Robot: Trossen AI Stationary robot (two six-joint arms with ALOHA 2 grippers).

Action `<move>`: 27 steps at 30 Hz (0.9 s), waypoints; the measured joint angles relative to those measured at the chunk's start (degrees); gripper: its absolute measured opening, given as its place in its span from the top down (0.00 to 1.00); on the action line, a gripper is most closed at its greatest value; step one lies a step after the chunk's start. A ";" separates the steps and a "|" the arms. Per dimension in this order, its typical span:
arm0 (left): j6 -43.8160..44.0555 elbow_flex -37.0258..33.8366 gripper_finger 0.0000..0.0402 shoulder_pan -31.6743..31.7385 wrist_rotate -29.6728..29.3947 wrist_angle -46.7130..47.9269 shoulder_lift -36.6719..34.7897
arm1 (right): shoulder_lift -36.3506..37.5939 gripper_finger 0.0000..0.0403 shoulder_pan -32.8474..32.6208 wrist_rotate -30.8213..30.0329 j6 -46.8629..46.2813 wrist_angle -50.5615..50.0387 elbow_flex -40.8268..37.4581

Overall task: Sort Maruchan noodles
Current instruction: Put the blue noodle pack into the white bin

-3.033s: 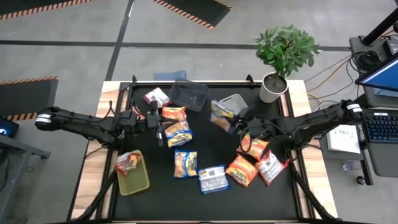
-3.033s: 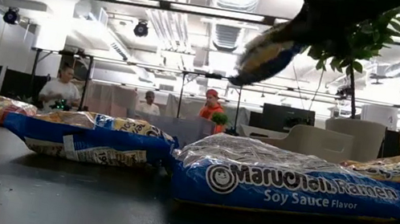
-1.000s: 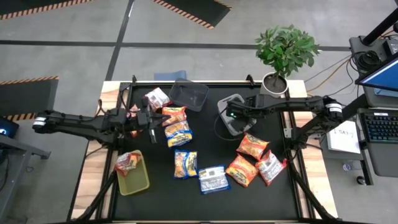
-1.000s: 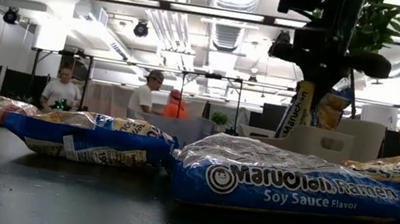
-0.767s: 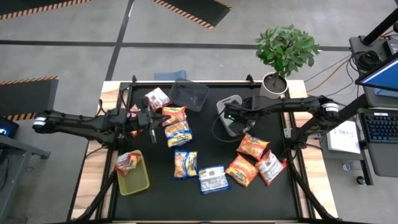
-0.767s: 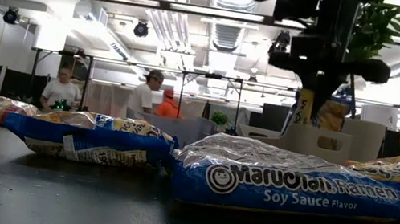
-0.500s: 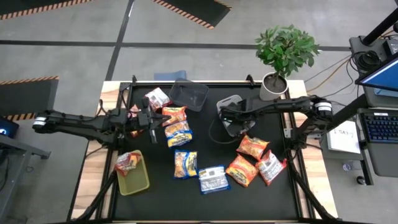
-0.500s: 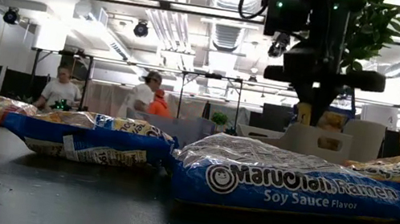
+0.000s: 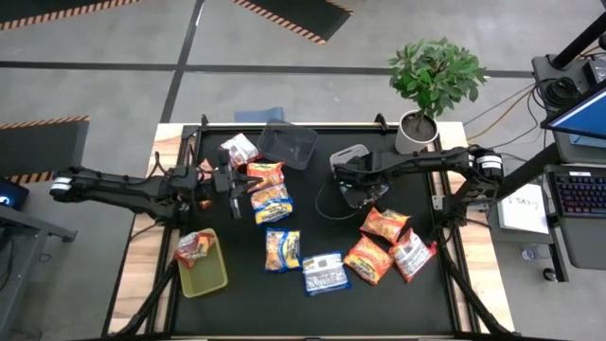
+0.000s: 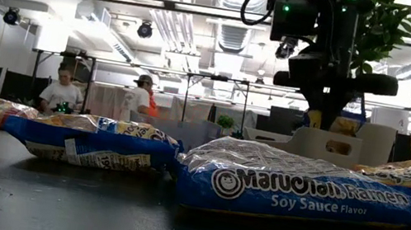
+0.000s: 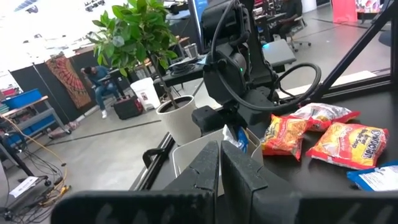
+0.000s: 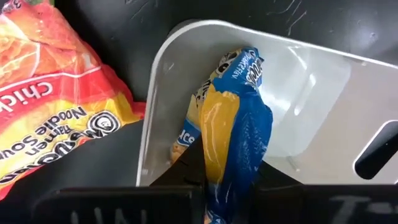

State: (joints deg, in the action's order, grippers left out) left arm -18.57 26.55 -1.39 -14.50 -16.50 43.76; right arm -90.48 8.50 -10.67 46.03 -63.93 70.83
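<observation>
**Over the white bin: right gripper clamped on a blue packet**

Over the white bin (image 9: 352, 159) at the table's far right-centre, your right gripper (image 9: 347, 180) has its fingers pinched on a blue-and-yellow packet (image 12: 233, 134), which hangs on edge inside the bin, against its wall. You can see the grip in the right wrist view: the packet's lower end sits between the dark fingers.

Your left gripper (image 9: 230, 180) waits on the left side with its fingers pressed together and nothing between them, just beside the orange packet (image 9: 265, 172) that heads a short column of noodles.

Look at the rest of the table:
- Below that orange packet lie two blue-and-yellow ones (image 9: 273, 205), then a blue soy-sauce packet (image 9: 326, 272) nearest the front.
- Three more packets (image 9: 384, 224) cluster front right, orange and red-and-white.
- A red packet (image 9: 195, 247) lies in the yellow-green bin (image 9: 208, 277) at front left.
- A pink-and-white packet (image 9: 237, 148) sits beside the dark bin (image 9: 287, 144) at the back.

A potted plant (image 9: 434, 80) stands at the far right corner.
</observation>
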 joint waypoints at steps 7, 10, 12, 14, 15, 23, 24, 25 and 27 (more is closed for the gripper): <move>0.86 0.00 1.00 -0.02 0.00 -0.07 0.98 | 0.00 0.96 -0.64 0.12 1.85 -0.97 0.00; 1.07 0.00 1.00 -0.02 0.00 -0.11 1.17 | 0.00 0.97 -0.64 0.12 0.95 -0.81 0.00; 1.07 0.00 1.00 -0.02 0.00 -0.12 1.17 | -0.10 0.95 -0.64 0.09 -0.99 -0.50 0.00; 1.07 0.00 1.00 -0.02 0.00 -0.16 1.17 | -0.30 0.91 -0.64 0.10 -3.15 -0.55 0.00; 1.07 0.00 1.00 -0.02 0.00 -0.16 1.15 | -0.32 0.88 -0.64 0.12 -4.38 -0.49 0.00; 1.37 0.00 1.00 -0.02 0.00 -0.18 1.14 | -0.03 0.62 -0.75 0.07 -8.84 -0.41 0.06; 1.55 0.00 1.00 -0.02 0.01 -0.16 1.14 | -0.02 0.60 -0.75 0.09 -9.02 -0.67 0.16; 1.67 0.00 1.00 -0.02 0.00 -0.16 1.14 | -0.02 0.58 -0.75 0.11 -9.18 -0.95 0.42; 2.08 0.00 1.00 -0.02 0.00 -0.12 1.14 | 0.00 0.56 -0.75 0.10 -10.08 -1.89 1.53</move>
State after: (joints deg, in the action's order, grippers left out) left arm -16.49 26.55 -1.41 -14.50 -16.62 44.91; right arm -90.48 7.75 -10.57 35.95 -65.81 72.35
